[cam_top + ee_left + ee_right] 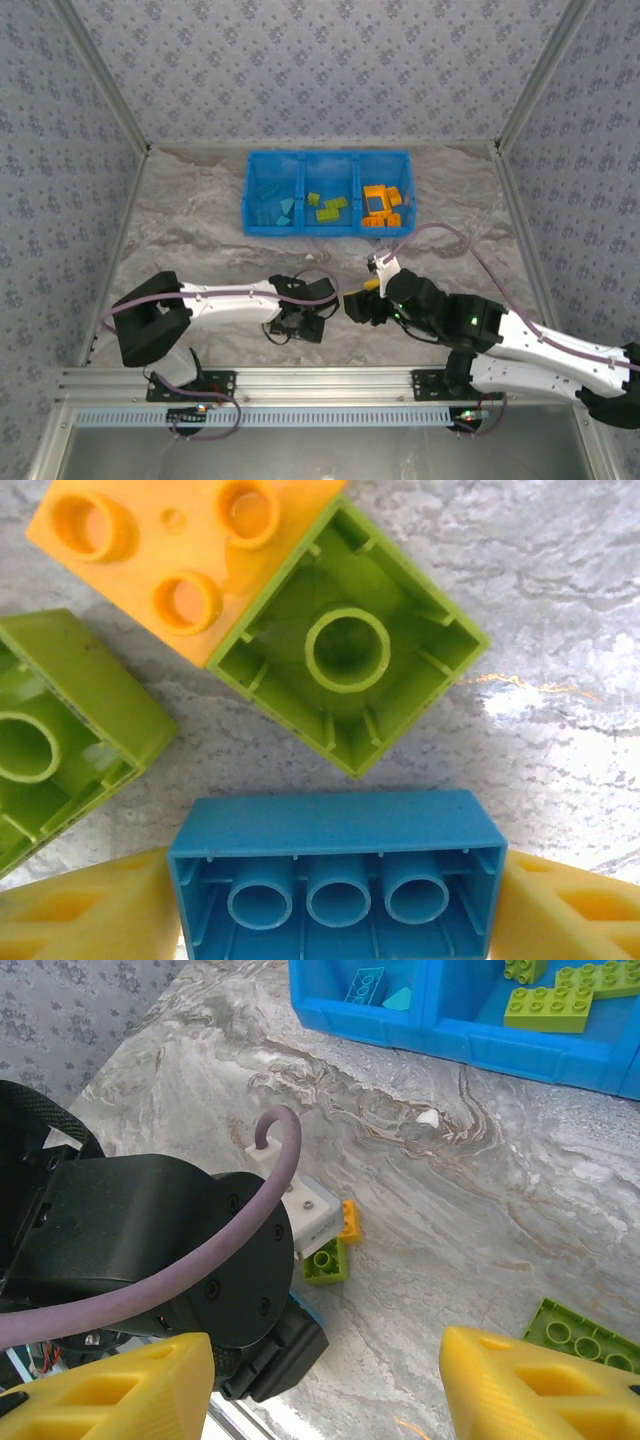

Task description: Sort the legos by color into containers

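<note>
A light blue brick (335,870) lies underside up on the marble table, and my left gripper (335,905) is closing on it, a yellow finger (80,910) at each end. Just beyond it sit a lime green brick (350,640), an orange brick (190,550) and a second lime brick (60,730). My right gripper (325,1400) is open with nothing between its fingers, close beside the left wrist (300,322). The blue bin (327,153) stands at the back, with light blue legos (272,207) in the left compartment, lime ones (328,205) in the middle and orange ones (382,205) on the right.
A lime plate (585,1335) lies on the table by my right finger. The two grippers (355,305) are nearly touching at the table's near middle. Metal rails and patterned walls close in the table on both sides.
</note>
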